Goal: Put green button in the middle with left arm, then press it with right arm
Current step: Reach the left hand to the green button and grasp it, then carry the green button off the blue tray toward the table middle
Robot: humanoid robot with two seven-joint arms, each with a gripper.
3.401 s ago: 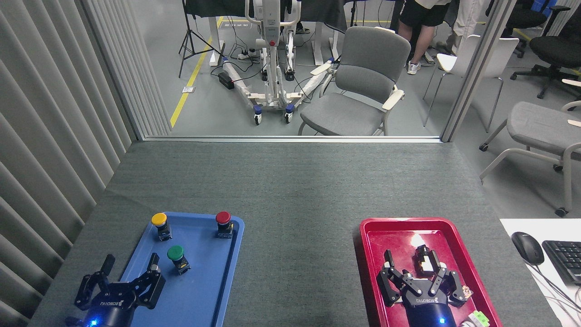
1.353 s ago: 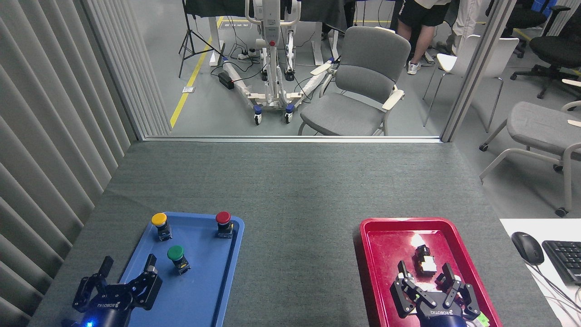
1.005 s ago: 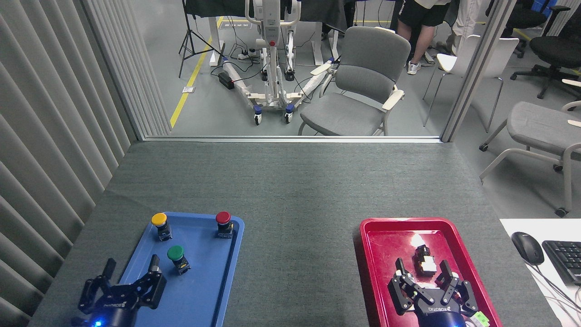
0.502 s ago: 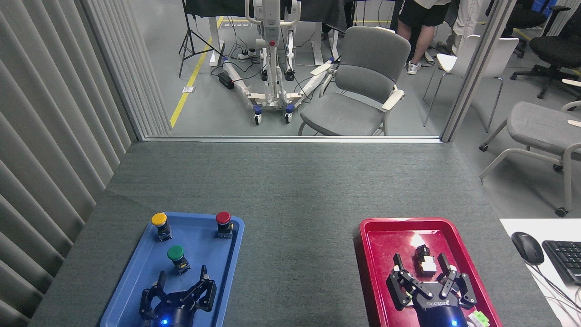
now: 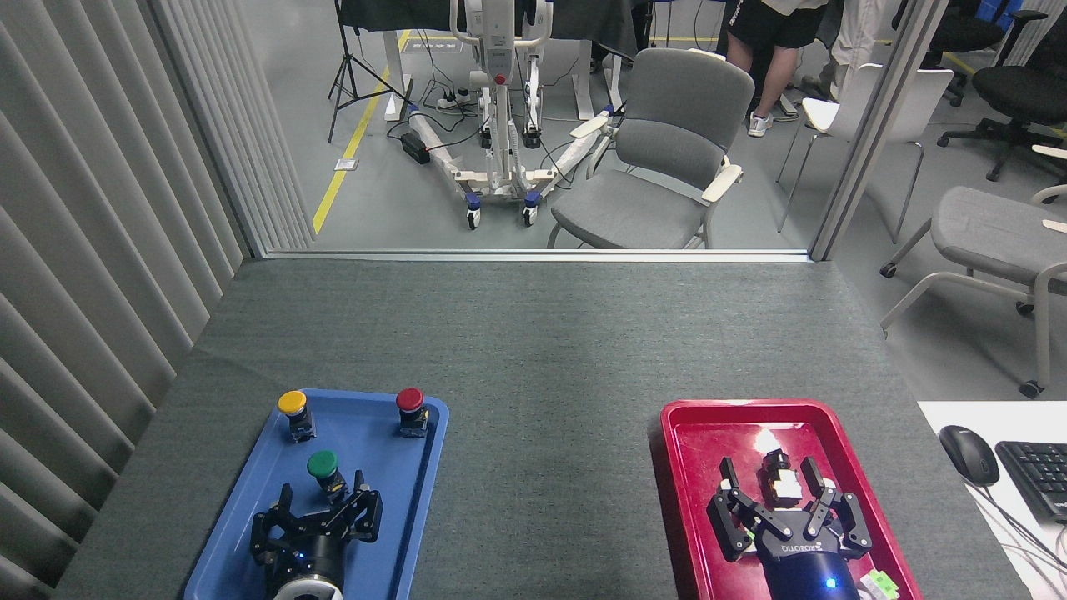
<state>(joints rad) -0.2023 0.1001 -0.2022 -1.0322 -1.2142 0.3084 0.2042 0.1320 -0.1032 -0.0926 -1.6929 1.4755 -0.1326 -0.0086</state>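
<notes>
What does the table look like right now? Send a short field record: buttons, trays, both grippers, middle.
green button: upright in blue tray, not yet gripped
yellow button: blue tray, far left corner
red button: blue tray, far right corner
left gripper: open, over blue tray, fingertips just short of green button
right gripper: open, over red tray, fingers either side of a small black and white part
middle: bare grey-green cloth between trays
task stage: pick not yet made
</notes>
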